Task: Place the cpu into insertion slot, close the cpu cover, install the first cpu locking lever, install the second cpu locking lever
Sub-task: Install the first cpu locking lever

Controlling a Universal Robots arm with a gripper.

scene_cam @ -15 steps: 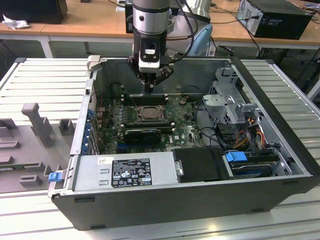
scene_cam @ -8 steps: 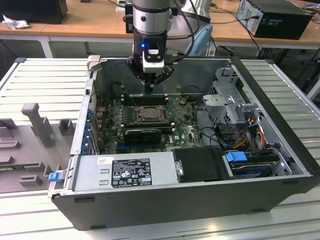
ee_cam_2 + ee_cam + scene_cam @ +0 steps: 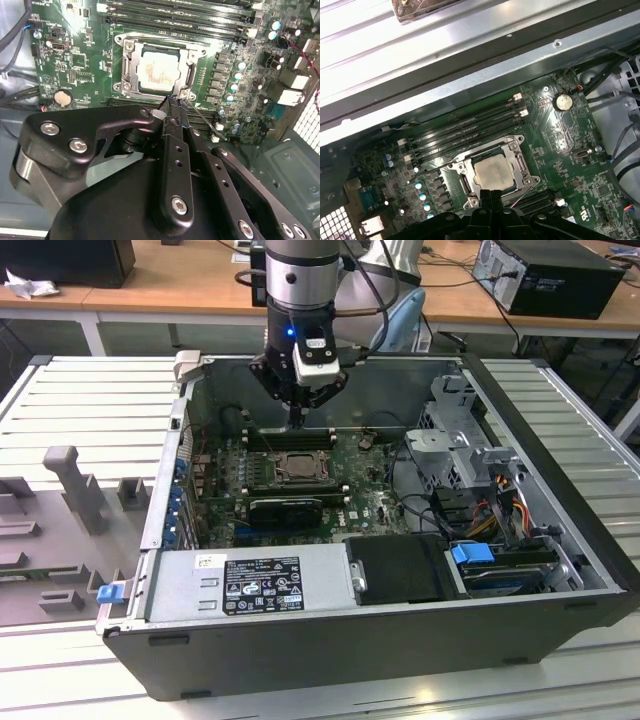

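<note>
**Exterior view.** An open computer case [image 3: 350,650] is laid on a ribbed table [image 3: 90,390], with the motherboard [image 3: 370,505] on its floor.
- The cpu [image 3: 297,469] is seated in the socket near the board's middle. It is framed by the cpu cover [image 3: 276,468], which is laid flat.
- The gripper [image 3: 297,423] is held at twelve o'clock of the socket, pointed down, with its tips just above the memory slots [image 3: 290,438].
- A power supply [image 3: 250,585] is noted at six o'clock of the socket and a drive cage [image 3: 450,435] at three o'clock.
- Grey fixture blocks [image 3: 75,480] are noted at nine o'clock, outside the case.

**Second wrist view.** The fingers of the gripper [image 3: 171,103] are pressed together, and nothing is seen between them.
- The tips are set just beside one corner of the cpu cover [image 3: 131,67]. Contact cannot be told.
- The pale top of the cpu [image 3: 159,72] is shown through the cover's square window.
- The memory slots [image 3: 175,20] are ranged on the far side of the socket from the gripper.
- A coin cell [image 3: 62,97] is seated on the motherboard [image 3: 75,65], well apart from the socket.

**First wrist view.** The gripper [image 3: 490,194] is shown with its fingers closed against each other, at the edge of the socket.
- The cpu [image 3: 493,172] is lodged within the cpu cover [image 3: 522,164].
- The memory slots [image 3: 465,132] are laid between the socket and the case wall.
- The coin cell [image 3: 563,102] is noted on the motherboard [image 3: 550,145].
- Whether the locking levers are latched cannot be told.
</note>
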